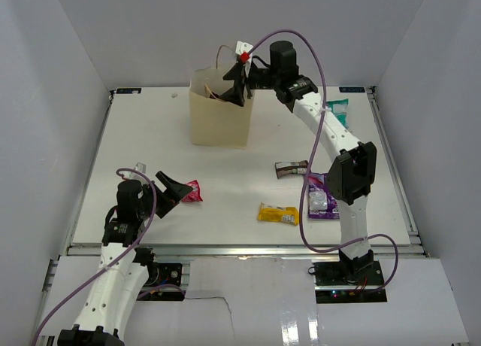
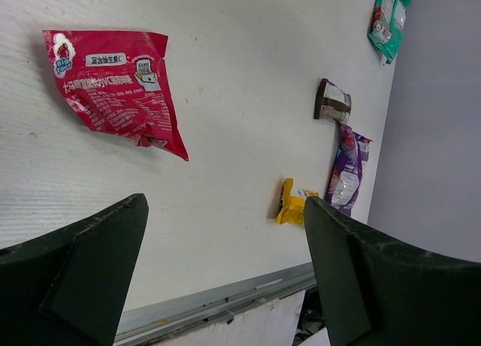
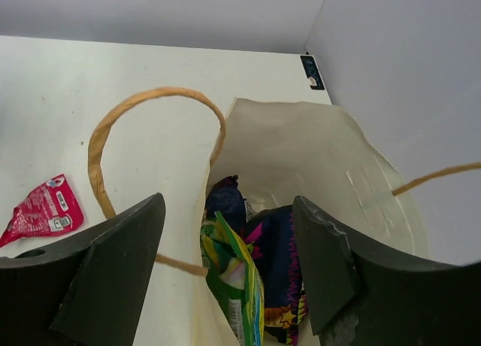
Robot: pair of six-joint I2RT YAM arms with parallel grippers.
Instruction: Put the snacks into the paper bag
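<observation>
The beige paper bag (image 1: 218, 119) stands upright at the back of the table. My right gripper (image 1: 236, 86) hangs open over its mouth; the right wrist view shows a green pouch (image 3: 239, 284) and a dark purple chip bag (image 3: 274, 267) inside the paper bag (image 3: 331, 158). My left gripper (image 1: 174, 189) is open and empty, low at the front left, beside the red packet (image 1: 194, 191), which also shows in the left wrist view (image 2: 116, 86). On the table lie a yellow bar (image 1: 278, 213), a brown bar (image 1: 291, 168), a purple pouch (image 1: 320, 197) and a teal pouch (image 1: 337, 109).
White walls enclose the table on the left, back and right. The table's metal front rail (image 2: 225, 295) runs just below my left gripper. One brown loop handle (image 3: 143, 105) arches beside my right gripper's left finger.
</observation>
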